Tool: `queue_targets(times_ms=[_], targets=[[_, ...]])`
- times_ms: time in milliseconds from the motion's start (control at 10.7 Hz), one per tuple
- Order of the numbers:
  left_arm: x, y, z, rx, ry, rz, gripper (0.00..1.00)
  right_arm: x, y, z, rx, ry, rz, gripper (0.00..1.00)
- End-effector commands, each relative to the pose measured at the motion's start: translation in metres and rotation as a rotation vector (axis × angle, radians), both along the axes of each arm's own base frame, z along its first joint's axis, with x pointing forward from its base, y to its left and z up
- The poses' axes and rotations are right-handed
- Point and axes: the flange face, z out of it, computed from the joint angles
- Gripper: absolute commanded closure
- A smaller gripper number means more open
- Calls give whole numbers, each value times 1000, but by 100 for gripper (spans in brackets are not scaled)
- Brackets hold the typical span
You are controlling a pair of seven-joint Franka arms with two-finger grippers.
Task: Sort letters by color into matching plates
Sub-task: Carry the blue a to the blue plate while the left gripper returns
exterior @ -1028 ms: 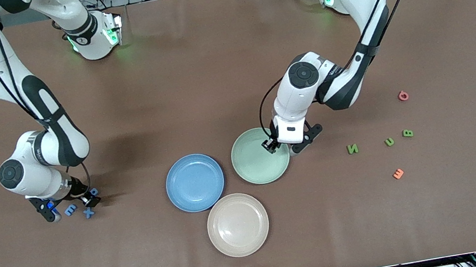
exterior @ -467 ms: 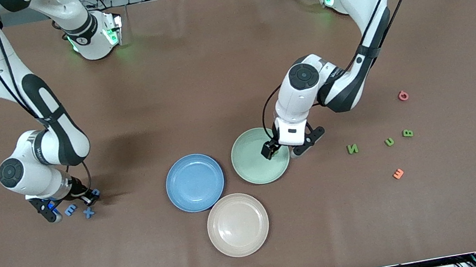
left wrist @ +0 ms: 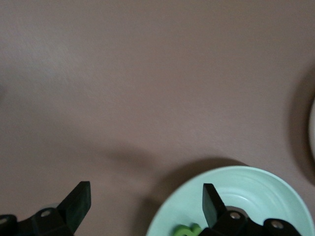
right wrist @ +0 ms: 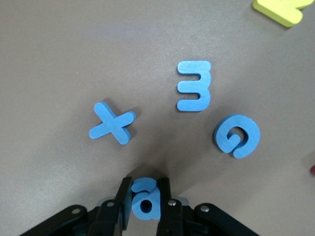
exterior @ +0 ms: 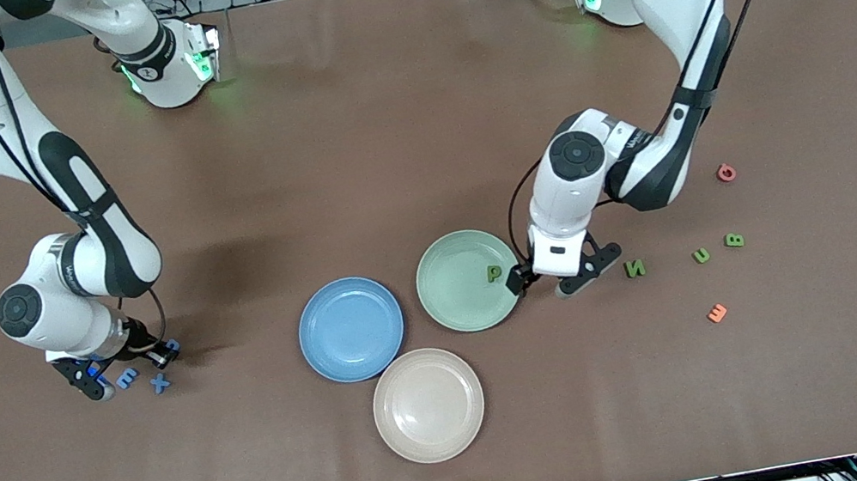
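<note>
My left gripper hangs open and empty over the rim of the pale green plate, at the plate's left-arm end. A green P lies in that plate. Green N, U and B lie on the table toward the left arm's end. The blue plate holds nothing. My right gripper is shut on a blue A, low over the table. Blue X, M and E lie beside it.
A beige-pink plate sits nearer the front camera than the other two plates, touching the blue one. A red letter and an orange E lie among the green letters. A yellow letter lies near the blue ones.
The left gripper opened, left the green P in the green plate and slid out to the plate's rim toward the left arm's end. The right gripper closed on the blue A.
</note>
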Motion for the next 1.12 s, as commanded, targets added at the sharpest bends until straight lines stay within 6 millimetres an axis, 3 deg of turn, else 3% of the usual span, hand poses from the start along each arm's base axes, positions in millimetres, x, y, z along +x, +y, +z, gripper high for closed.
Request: queue_targets(times_ms=[0,187,467,841,1028], targets=[[19,36,7,89,11,-128,0,-5,14,-2,13,-4,138,81],[31,69,15,145,31,-234,0,6,28,17,12,-42,266,83],[36,93,5,178,63,-340,0,24,54,47,-15,-66,443,83],[50,146,-9,196,105,-434,0,41,125,73,-86,-53,655,83],[48,176,-19,175,139,-423,0,42,176,83,-80,-87,738,83]])
